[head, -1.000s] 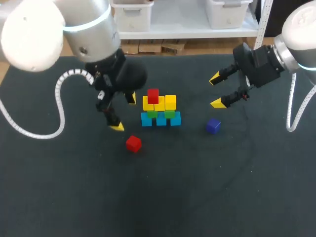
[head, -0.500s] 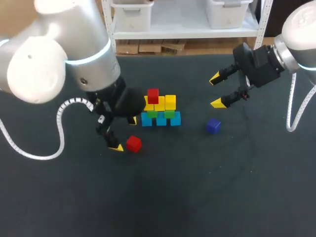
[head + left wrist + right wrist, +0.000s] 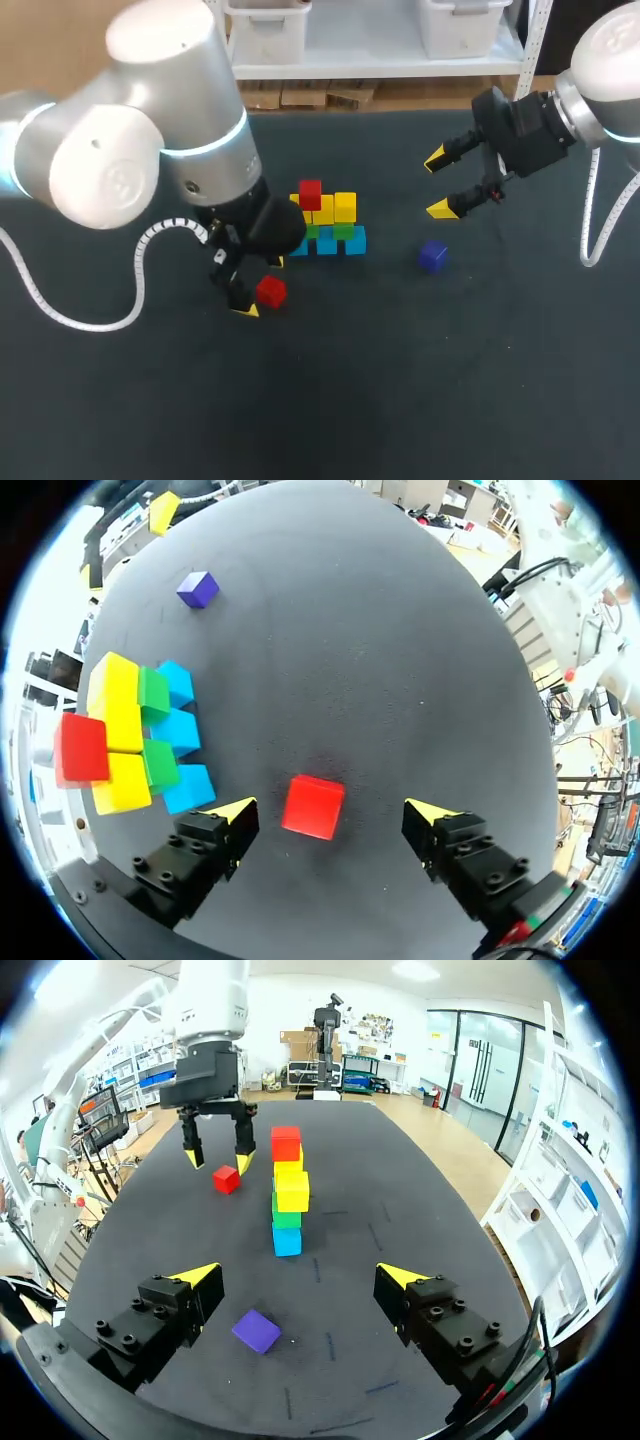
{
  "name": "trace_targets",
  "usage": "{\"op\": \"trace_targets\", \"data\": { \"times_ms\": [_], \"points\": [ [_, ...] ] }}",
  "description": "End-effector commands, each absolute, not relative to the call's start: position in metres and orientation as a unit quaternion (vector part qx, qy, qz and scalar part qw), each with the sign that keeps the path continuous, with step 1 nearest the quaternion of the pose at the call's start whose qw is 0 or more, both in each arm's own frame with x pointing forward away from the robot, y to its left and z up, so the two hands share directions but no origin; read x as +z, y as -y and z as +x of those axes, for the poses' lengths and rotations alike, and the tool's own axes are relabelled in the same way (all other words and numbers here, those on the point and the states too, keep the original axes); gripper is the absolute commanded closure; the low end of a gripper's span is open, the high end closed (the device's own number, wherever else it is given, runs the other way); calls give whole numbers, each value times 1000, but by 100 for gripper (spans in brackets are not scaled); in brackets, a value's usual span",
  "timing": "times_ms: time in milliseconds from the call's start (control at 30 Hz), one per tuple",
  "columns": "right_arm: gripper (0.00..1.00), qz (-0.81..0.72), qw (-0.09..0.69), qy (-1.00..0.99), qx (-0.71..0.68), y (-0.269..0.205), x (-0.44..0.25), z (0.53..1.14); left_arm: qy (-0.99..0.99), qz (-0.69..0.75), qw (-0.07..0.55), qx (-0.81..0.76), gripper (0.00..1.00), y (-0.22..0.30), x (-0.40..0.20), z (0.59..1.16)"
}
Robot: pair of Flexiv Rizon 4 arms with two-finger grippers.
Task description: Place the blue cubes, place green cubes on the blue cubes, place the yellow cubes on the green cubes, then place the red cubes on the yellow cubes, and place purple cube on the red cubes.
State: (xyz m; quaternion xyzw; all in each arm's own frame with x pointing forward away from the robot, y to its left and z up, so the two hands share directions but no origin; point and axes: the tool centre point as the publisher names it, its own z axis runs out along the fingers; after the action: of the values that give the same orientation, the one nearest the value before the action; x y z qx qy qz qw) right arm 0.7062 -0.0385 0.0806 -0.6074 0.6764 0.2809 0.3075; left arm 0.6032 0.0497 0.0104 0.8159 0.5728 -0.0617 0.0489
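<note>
Since one small red cube (image 3: pixel 310 193) already sits atop the stack's yellow cubes (image 3: pixel 323 209), the step in hand looks like picking up the second, loose red cube (image 3: pixel 313 806), which lies on the dark table mat (image 3: pixel 400 380) at about seven o'clock from the stack in the head view, just beside it. The left gripper (image 3: pixel 333 815) straddles this cube with its fingers spread wide, one on each side, and neither touches it. The next move calls for closing squarely on the cube, then lifting it and setting it on a free yellow cube beside the first red one. The stack's base is a row of blue cubes (image 3: pixel 326 241), with green cubes (image 3: pixel 325 231) between them and the yellows. It stands close to the gripper's inner finger, so a careless lift could knock it. The small purple cube (image 3: pixel 432 256) waits at four o'clock from the stack, well apart. The right gripper (image 3: pixel 438 184) hangs at two o'clock, wide open and empty, clear of the way.
</note>
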Motion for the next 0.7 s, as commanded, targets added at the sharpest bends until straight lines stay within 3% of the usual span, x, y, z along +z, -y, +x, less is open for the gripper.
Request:
{"op": "trace_targets", "data": {
  "times_ms": [33, 100, 267, 400, 467, 700],
  "points": [
    [0, -608, 308, -675, 282, 39, 80, 707, -573, 816, 48, -64, 11, -49, 1, 609],
    [0, -608, 308, -675, 282, 39, 80, 707, -576, 814, 45, -63, 17, -49, -4, 609],
    [0, -608, 308, -675, 282, 39, 80, 707, -583, 809, 50, -64, 59, -51, -9, 612],
    [0, -608, 308, -675, 282, 39, 80, 707, -592, 803, 44, -58, 77, -52, -13, 615],
    [0, -608, 308, -675, 282, 39, 80, 707, -594, 801, 46, -56, 100, -51, -13, 615],
    [0, -608, 308, -675, 282, 39, 80, 707, -604, 794, 52, -50, 100, -45, 2, 611]
  ]
}}
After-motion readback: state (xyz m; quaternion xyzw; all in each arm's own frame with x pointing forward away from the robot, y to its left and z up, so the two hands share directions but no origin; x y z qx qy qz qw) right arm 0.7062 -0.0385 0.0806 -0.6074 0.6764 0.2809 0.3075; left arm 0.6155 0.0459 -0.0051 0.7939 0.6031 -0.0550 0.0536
